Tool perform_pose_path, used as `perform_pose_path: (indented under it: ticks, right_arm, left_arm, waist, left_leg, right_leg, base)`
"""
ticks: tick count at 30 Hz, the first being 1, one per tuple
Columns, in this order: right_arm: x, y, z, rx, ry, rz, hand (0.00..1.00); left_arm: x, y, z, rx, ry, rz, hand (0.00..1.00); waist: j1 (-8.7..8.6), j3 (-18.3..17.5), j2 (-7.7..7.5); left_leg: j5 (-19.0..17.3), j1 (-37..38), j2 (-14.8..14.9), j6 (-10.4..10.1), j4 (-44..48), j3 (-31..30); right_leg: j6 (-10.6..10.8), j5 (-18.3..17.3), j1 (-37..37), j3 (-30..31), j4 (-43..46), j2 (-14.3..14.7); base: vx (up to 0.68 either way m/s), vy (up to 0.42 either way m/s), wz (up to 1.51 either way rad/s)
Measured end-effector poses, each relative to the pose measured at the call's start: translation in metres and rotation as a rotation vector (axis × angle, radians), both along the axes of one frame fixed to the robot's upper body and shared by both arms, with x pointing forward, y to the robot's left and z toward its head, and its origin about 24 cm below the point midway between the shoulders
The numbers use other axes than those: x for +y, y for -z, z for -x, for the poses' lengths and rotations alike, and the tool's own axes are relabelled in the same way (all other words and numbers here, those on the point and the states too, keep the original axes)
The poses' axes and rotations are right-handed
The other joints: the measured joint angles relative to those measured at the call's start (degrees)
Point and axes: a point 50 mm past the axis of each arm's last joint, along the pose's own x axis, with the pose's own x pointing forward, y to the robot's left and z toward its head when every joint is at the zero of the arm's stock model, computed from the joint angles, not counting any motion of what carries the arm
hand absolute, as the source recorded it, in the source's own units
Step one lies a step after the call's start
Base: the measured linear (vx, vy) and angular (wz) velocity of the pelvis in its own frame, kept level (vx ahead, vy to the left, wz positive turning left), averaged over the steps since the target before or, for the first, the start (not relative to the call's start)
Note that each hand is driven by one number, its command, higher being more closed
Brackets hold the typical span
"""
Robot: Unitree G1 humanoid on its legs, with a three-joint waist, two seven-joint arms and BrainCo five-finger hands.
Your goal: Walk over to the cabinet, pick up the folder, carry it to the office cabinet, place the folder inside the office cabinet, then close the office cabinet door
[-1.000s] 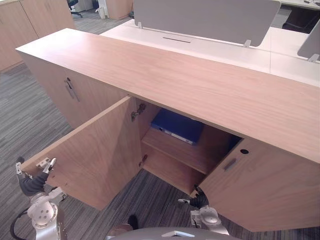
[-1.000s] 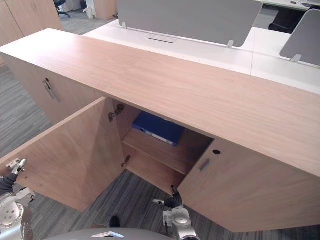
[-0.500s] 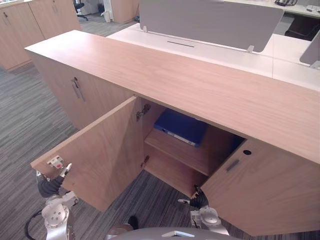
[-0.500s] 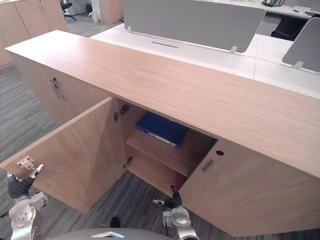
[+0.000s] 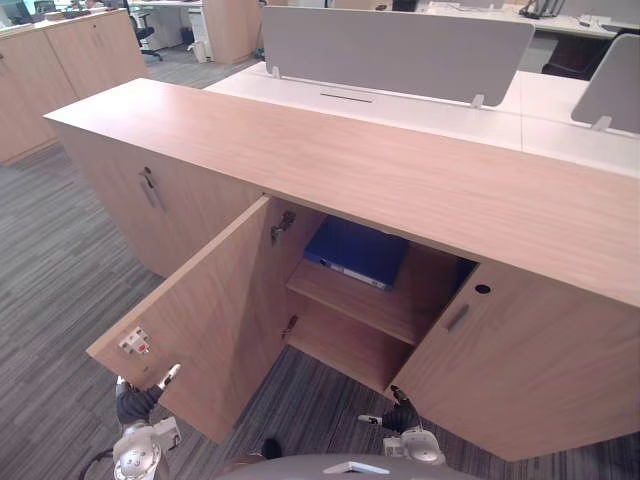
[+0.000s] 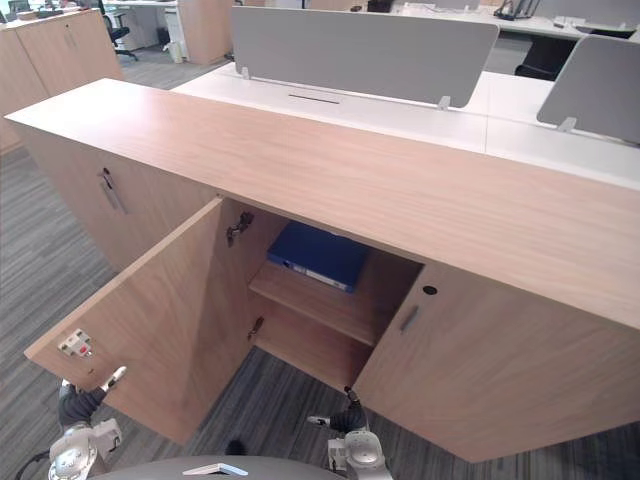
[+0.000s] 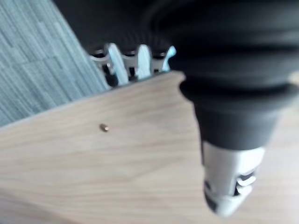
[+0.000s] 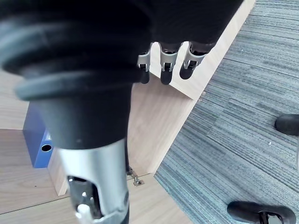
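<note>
Some swing gained: the door point(image 5: 200, 310) sits closer to shut than a second ago, with the left hand point(image 5: 138, 405) at its outer edge, probably pushing; I can't tell its grip. The folder point(image 5: 358, 252) lies on the upper shelf point(image 5: 345, 295) inside the cabinet point(image 5: 350, 160). The right hand point(image 5: 400, 418) hangs relaxed and empty. Only closing remains.

Blue folder point(image 5: 357, 252) lies on the open cabinet's point(image 5: 350, 165) shelf point(image 5: 372, 306).

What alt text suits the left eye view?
A flat blue folder lies on the upper shelf inside a long light-wood office cabinet whose left door stands open. The robot's left hand is at the outer edge of the left door.
</note>
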Motion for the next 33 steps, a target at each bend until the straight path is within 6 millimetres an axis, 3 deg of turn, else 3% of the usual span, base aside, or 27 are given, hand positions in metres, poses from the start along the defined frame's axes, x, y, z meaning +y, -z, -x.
perform_pose_path:
  ticks: [12,14,15,16,17,18,19,20,21,22,23,24,25,27,30,33]
  right_arm:
    - [-0.003,-0.001,0.000,-0.005,0.018,0.003,0.00]
    - [-0.003,-0.002,0.001,-0.013,0.018,0.003,0.00]
    - [-0.005,-0.002,0.003,-0.013,0.022,0.005,0.00]
    - [-0.004,-0.001,0.007,-0.005,0.025,0.002,0.00]
    - [-0.005,-0.002,0.005,-0.007,0.021,0.005,0.00]
    - [-0.006,-0.001,0.007,-0.003,0.022,0.009,0.00]
    - [-0.008,-0.001,0.007,-0.001,0.024,0.012,0.00]
    - [-0.007,-0.002,0.006,-0.005,0.015,0.011,0.00]
    - [0.009,0.000,0.007,-0.004,0.012,-0.028,0.00]
    - [0.009,-0.001,0.004,-0.012,0.009,-0.025,0.00]
    - [-0.002,-0.004,0.001,-0.022,-0.012,0.014,0.00]
    - [0.002,-0.002,0.002,0.001,-0.028,0.009,0.00]
    - [0.001,-0.002,0.005,0.002,-0.028,0.008,0.00]
    - [-0.002,-0.004,0.004,-0.014,-0.026,0.016,0.00]
    - [-0.002,-0.006,0.000,-0.028,-0.024,0.016,0.00]
    - [0.000,-0.006,0.001,-0.024,-0.030,0.011,0.00]
  left_arm:
    - [-0.009,0.012,0.030,0.090,-0.022,0.048,0.00]
    - [-0.016,0.016,0.039,0.115,-0.021,0.086,0.00]
    - [-0.019,0.018,0.041,0.122,-0.025,0.104,0.00]
    - [-0.020,0.018,0.042,0.125,-0.026,0.110,0.00]
    - [-0.026,0.021,0.046,0.145,-0.030,0.139,0.00]
    - [-0.029,0.023,0.050,0.155,-0.025,0.153,0.00]
    - [-0.034,0.026,0.056,0.176,-0.005,0.177,0.00]
    - [-0.036,0.027,0.060,0.189,0.009,0.185,0.00]
    - [-0.028,0.023,0.058,0.183,0.033,0.161,0.00]
    - [-0.028,0.023,0.054,0.178,0.063,0.156,0.00]
    - [-0.041,0.021,0.046,0.154,0.135,0.189,0.00]
    - [-0.042,0.021,0.038,0.146,0.186,0.197,0.00]
    - [-0.052,0.024,0.040,0.156,0.235,0.224,0.00]
    - [-0.072,0.024,0.027,0.133,0.344,0.271,0.00]
    - [-0.098,0.012,-0.010,0.028,0.515,0.307,0.00]
    - [-0.119,-0.015,-0.048,-0.149,0.673,0.301,0.00]
  waist:
    - [-0.81,-0.14,0.22]
    - [-1.18,0.09,-0.16]
    - [-1.46,0.14,-0.74]
    - [-1.62,0.19,-1.52]
    - [-1.53,0.25,-1.91]
    - [-1.60,0.25,-1.08]
    - [-1.80,-0.01,-1.06]
    - [-2.87,-1.09,-1.52]
    - [-4.36,-2.84,-5.95]
    - [-4.18,-2.74,-6.18]
    - [-3.94,-2.53,-1.55]
    - [-3.82,-2.10,-2.95]
    - [-4.74,-2.27,-1.97]
    - [-5.25,-3.04,-1.60]
    - [-7.24,-2.82,-1.63]
    - [-8.25,-2.72,-1.53]
  left_leg:
    - [-0.04,0.56,1.40,-0.04,0.11,6.25]
    - [-0.20,0.52,1.49,-0.10,0.35,9.13]
    - [-0.98,0.30,1.29,-0.04,0.87,10.61]
    - [-1.54,-0.84,1.45,2.37,4.51,11.05]
    - [-6.08,-2.60,2.61,4.72,13.84,11.09]
    - [-8.56,-2.12,3.61,2.07,13.68,11.53]
    - [-9.75,-0.40,3.38,1.41,10.76,15.36]
    - [-10.17,-0.25,2.41,-0.52,6.71,17.68]
    - [-11.95,-2.90,0.04,-1.11,14.96,17.41]
    - [-13.10,-4.91,1.76,2.75,24.54,16.25]
    - [-21.04,-0.17,5.10,-1.21,21.02,12.57]
    - [-18.88,2.81,3.66,-1.62,16.62,17.11]
    - [-18.02,3.77,3.83,-1.37,14.85,17.88]
    - [-17.85,3.57,4.78,-1.52,13.19,19.84]
    - [-16.60,2.47,4.48,-2.53,10.15,22.31]
    - [-14.98,1.66,3.17,-2.16,9.43,23.68]
  right_leg:
    - [-0.91,0.56,-4.10,6.21,2.23,0.92]
    - [-1.86,0.60,-5.37,8.04,2.13,0.83]
    - [-3.49,0.32,-6.05,8.68,2.01,-0.15]
    - [-3.42,0.30,-6.64,9.35,2.00,-1.07]
    - [-3.68,0.66,-7.09,10.95,1.69,-1.48]
    - [-3.68,0.70,-7.00,11.82,1.21,-0.53]
    - [-3.43,-0.02,-7.38,13.90,0.60,-0.56]
    - [-3.15,-0.66,-9.51,13.73,1.89,-0.21]
    - [-4.63,-0.36,-14.11,15.13,2.62,-3.58]
    - [-3.87,-0.17,-15.42,15.33,3.60,-2.91]
    - [-3.67,0.21,-16.10,16.07,2.95,1.66]
    - [-1.49,3.11,-15.08,18.63,2.63,1.01]
    - [-0.67,4.71,-14.59,18.28,2.72,2.37]
    - [0.13,7.49,-14.18,17.21,2.72,5.63]
    - [-1.05,8.78,-13.04,16.95,0.63,8.03]
    - [-1.60,10.27,-10.70,17.23,-1.31,7.67]
  base:
    - [-0.02,0.008,-0.27]
    - [-0.08,0.066,-0.55]
    - [-0.07,0.121,-0.47]
    - [-0.01,0.115,-0.56]
    - [0.03,0.070,-0.60]
    - [0.02,0.096,-0.87]
    - [-0.08,0.138,-0.68]
    - [-0.09,0.213,-0.59]
    - [-0.09,0.155,-0.35]
    - [-0.04,0.082,-0.63]
    - [-0.09,0.073,-1.11]
    - [-0.12,0.106,-1.15]
    - [-0.15,0.154,-0.93]
    - [-0.11,0.086,-0.45]
    - [-0.07,0.038,-0.20]
    - [-0.05,0.016,-0.41]
